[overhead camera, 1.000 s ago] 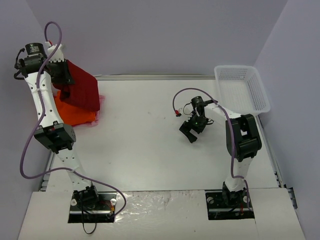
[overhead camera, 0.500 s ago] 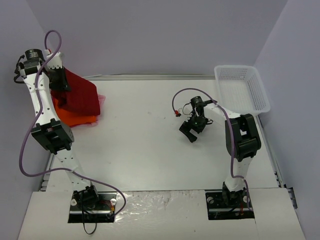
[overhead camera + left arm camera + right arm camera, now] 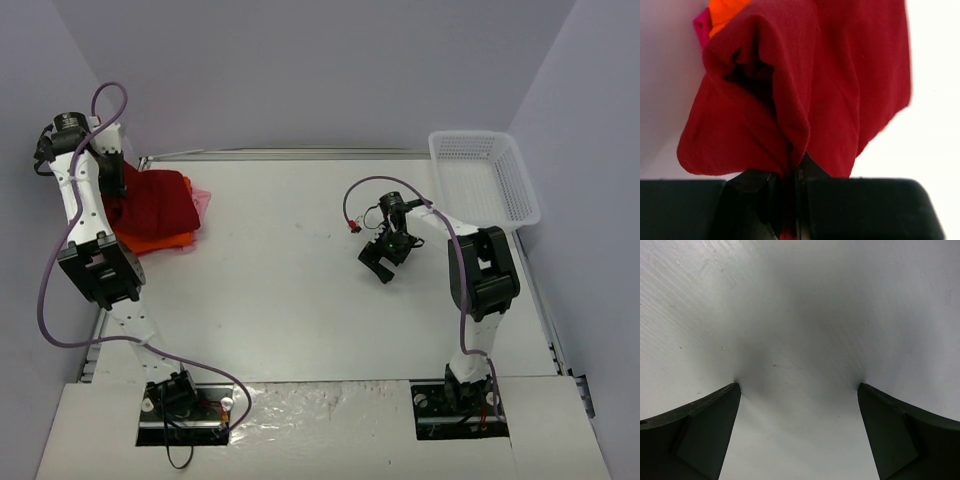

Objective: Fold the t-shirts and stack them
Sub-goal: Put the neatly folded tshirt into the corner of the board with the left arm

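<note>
A: Why does the right tool [image 3: 381, 266] hang with its jaws wide over the middle of the worktop [image 3: 290, 310]?

B: It holds nothing. I'd say it's parked away from the pile.

A: And the left tool [image 3: 791, 174]?

B: It's pinched on a fold of the dark red t-shirt [image 3: 162, 198] at the far left. It drapes that shirt over the orange t-shirt [image 3: 165, 240] and the pink t-shirt [image 3: 204, 196], likely to build the stack there.

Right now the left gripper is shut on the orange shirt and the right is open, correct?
No. The left wrist view shows the left gripper shut on the red shirt; the orange shirt lies under it. The right gripper is open.
</note>
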